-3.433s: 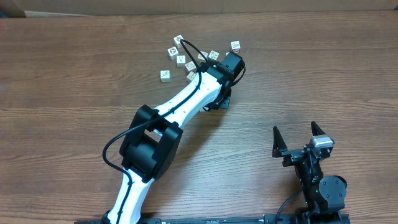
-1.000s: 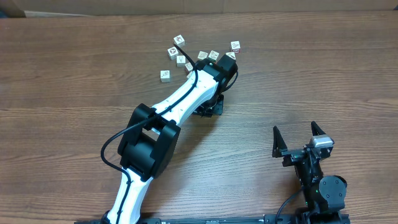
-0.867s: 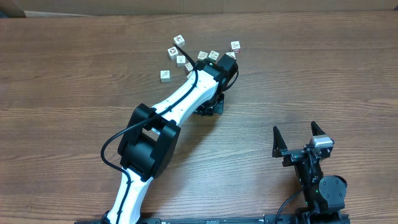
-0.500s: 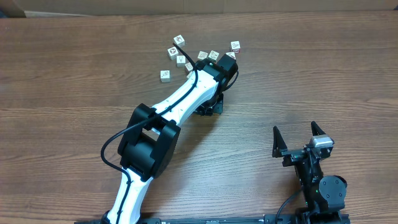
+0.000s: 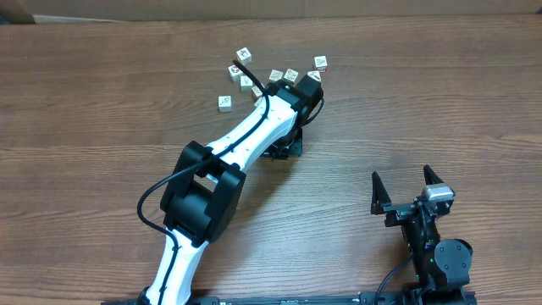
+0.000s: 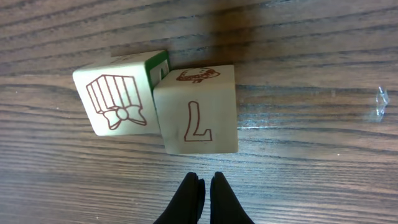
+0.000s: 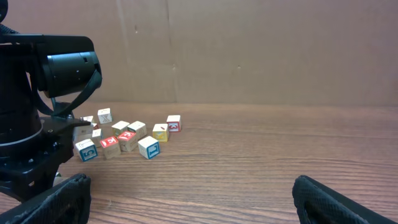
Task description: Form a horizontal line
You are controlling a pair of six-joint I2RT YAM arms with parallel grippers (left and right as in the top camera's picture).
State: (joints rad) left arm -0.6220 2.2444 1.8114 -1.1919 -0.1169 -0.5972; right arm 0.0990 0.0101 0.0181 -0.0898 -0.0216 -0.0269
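Toward far side of brown wooden table, among loose cubes: row of two touching pale cream picture cubes, just beyond left gripper, jaws pressed together. Right gripper well apart, jaws spread wide.

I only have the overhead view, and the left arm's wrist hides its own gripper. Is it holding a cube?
Observer: No. In the left wrist view the left gripper is shut and empty, its tips just short of a pale wooden cube with a brown letter L.
Operator: Is that cube on its own?
Observer: No. A pale wooden cube with a gift-box drawing lies against its left side in that view, turned askew rather than flush.
Operator: Any coloured faces I can't see from above?
Observer: Yes. The right wrist view shows the cubes' sides, among them a cube with a red front face near the middle of the cluster.
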